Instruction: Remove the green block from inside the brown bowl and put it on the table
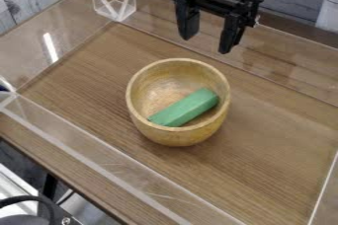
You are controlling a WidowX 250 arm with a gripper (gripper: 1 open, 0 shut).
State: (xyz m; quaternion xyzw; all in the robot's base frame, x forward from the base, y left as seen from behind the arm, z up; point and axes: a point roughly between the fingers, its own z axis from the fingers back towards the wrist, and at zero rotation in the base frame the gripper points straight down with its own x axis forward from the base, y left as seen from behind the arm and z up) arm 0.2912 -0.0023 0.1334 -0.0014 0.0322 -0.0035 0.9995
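Note:
The brown bowl (179, 128) stands near the middle of the table (79, 86), round and thick-walled with a pale speckled inside. Inside it lies the green block (184, 109), slanted from lower left to upper right and leaning toward the right wall. My gripper (211, 33) hangs above and behind the bowl at the top of the view. Its dark fingers (231, 34) point down and stand apart with nothing between them. It touches neither bowl nor block.
Low clear acrylic walls (126, 175) edge the tabletop on all sides. A small clear acrylic piece (117, 4) sits at the back left corner. Bare wood lies left, right and in front of the bowl.

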